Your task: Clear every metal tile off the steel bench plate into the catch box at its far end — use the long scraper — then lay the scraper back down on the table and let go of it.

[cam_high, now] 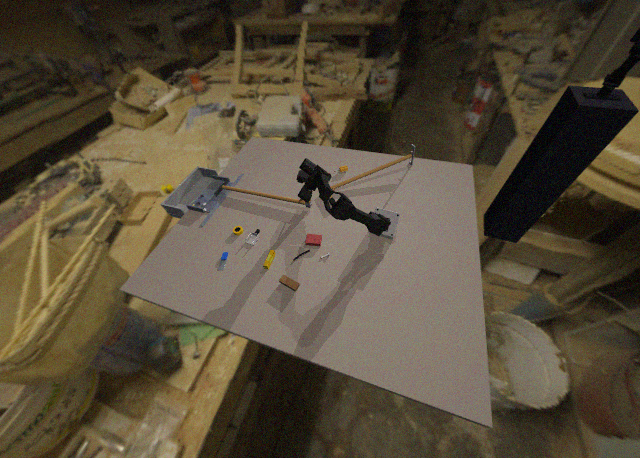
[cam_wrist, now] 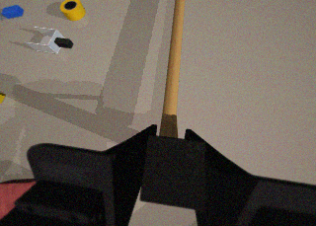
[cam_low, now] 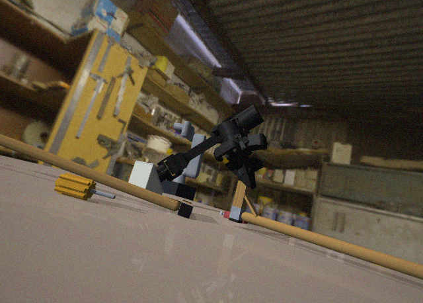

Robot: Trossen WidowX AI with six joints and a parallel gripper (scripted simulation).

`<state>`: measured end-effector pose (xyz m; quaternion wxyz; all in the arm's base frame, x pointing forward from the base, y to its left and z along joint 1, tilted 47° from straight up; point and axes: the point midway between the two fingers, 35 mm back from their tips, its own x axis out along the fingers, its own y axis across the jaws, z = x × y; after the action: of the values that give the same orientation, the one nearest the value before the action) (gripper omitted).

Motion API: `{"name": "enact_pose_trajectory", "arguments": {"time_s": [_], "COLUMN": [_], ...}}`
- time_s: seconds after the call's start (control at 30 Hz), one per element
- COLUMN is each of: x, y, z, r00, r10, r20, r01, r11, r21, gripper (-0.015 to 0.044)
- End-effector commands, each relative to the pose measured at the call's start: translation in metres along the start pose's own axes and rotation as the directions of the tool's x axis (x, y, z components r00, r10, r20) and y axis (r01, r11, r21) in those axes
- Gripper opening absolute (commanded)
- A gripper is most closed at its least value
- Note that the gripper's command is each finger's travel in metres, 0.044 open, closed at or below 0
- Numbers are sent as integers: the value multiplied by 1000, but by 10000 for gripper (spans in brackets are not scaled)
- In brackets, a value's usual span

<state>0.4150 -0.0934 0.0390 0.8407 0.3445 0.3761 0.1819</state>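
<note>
My gripper (cam_high: 306,197) (cam_low: 245,178) (cam_wrist: 171,131) is shut on the upright grip of the long scraper, whose wooden handle (cam_high: 266,193) (cam_low: 328,243) (cam_wrist: 174,63) runs level to the catch box. In the exterior view the grip's grey-blue foot (cam_low: 235,213) is at or just above the table. The handle's far end is at the right side of the blue-grey catch box (cam_high: 175,208); I cannot make out the head clearly. Small grey and dark pieces (cam_high: 200,203) show in the box. A bluish strip (cam_high: 206,219) lies beside it. I cannot make out the bench plate or tiles on it.
Another wooden rod (cam_high: 374,170) (cam_low: 102,180) lies behind the arm, near an orange ridged piece (cam_high: 343,169) (cam_low: 74,186). Toward the front lie a yellow ring (cam_high: 238,230) (cam_wrist: 74,11), a clear bracket (cam_high: 251,238) (cam_wrist: 48,40), a red block (cam_high: 313,239) and a brown block (cam_high: 288,282).
</note>
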Motion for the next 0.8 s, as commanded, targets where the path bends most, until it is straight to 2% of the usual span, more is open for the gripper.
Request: {"name": "enact_pose_trajectory", "arguments": {"time_s": [0.0, 0.77], "x": [-7, -24], "y": [-1, -2], "z": [-5, -31], "r00": [1000, 1000], "r10": [-4, -3], "r20": [8, 11], "r01": [4, 3], "r11": [1000, 1000], "r21": [-1, 0], "gripper": [0, 0]}}
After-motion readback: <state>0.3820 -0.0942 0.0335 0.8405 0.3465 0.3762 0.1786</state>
